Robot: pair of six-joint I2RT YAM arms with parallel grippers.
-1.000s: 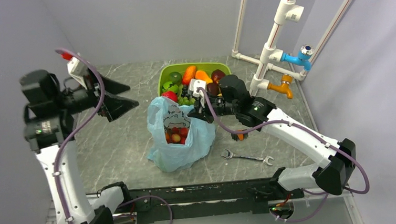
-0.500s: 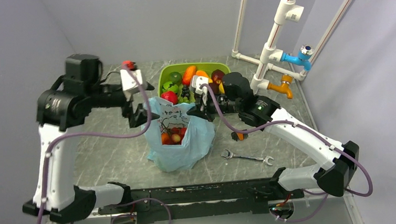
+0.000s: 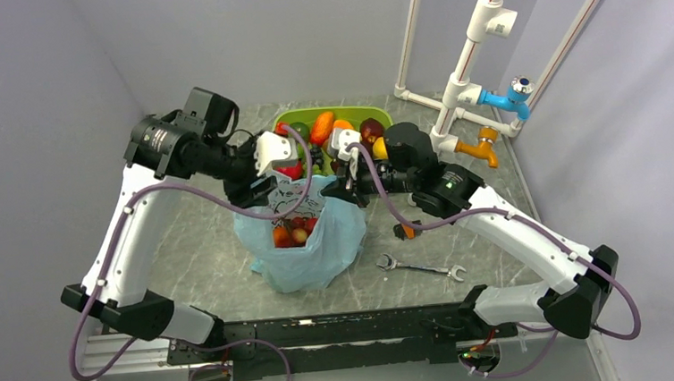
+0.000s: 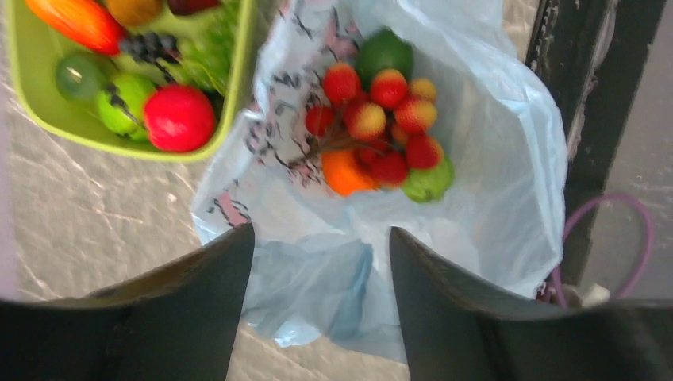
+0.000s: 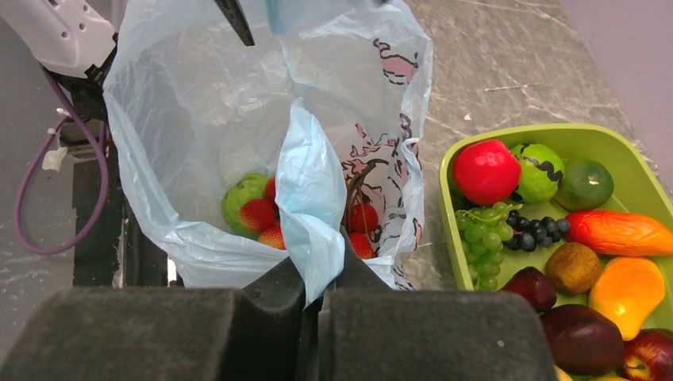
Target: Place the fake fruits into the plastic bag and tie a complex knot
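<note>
The light-blue plastic bag (image 3: 306, 246) stands open on the table with no knot in view. Inside it lie fake fruits (image 4: 379, 119): a bunch of red-yellow balls, an orange one and green ones, also seen in the right wrist view (image 5: 254, 210). More fruits fill the lime-green tray (image 3: 285, 120) behind it. My right gripper (image 3: 344, 193) is shut on the bag's right rim (image 5: 311, 190) and holds it up. My left gripper (image 4: 320, 234) is open and empty, just above the bag's left rim (image 4: 317, 278), its jaws on either side of a fold.
A wrench (image 3: 421, 267) lies right of the bag. A small orange item (image 3: 408, 232) sits under the right forearm. White pipes with a blue valve (image 3: 511, 98) and an orange valve (image 3: 483, 147) stand at the back right. The tray's rim (image 5: 448, 222) is close to the bag.
My left arm has come down to the bag's left rim, its gripper open. My right gripper has kept its hold on the bag's rim.
</note>
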